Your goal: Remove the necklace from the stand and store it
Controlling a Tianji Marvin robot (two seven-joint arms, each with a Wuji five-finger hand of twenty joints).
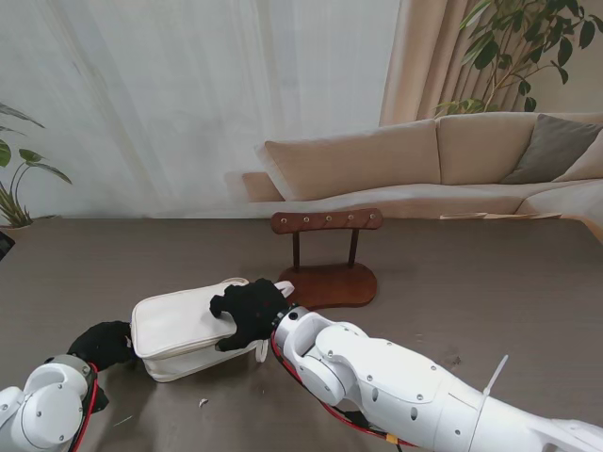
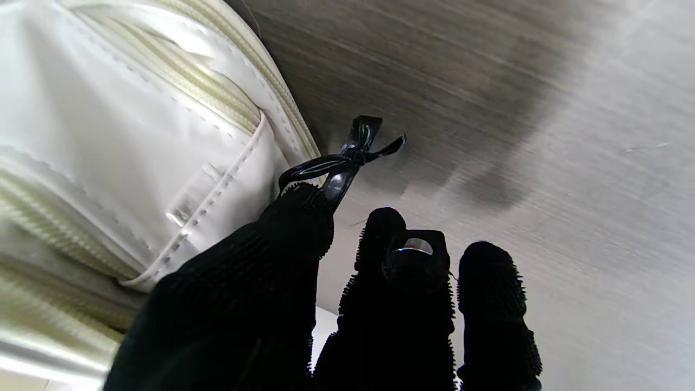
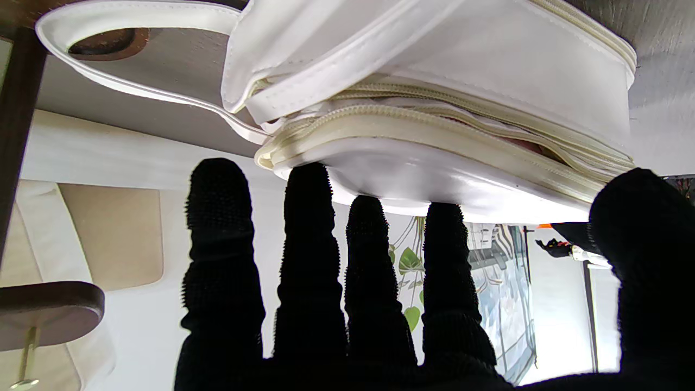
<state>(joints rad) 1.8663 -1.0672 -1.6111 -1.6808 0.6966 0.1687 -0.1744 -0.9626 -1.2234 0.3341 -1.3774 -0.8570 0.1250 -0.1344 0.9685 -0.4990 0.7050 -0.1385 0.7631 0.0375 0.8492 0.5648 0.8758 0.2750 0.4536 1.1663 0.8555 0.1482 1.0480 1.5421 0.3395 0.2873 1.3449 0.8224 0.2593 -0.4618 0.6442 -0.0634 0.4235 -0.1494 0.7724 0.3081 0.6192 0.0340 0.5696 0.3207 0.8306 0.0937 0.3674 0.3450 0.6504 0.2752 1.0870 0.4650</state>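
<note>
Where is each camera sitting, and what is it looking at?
Stand camera: sits high above the shoulders, looks down at the table, the white pouch and the wooden stand; both arms show, left hand and right hand.
Left wrist camera: looks along the left hand's fingers at the pouch's end and a black ribbon pull.
Right wrist camera: looks along the right hand's fingers pressed on the pouch.
All three views share the white pouch.
</note>
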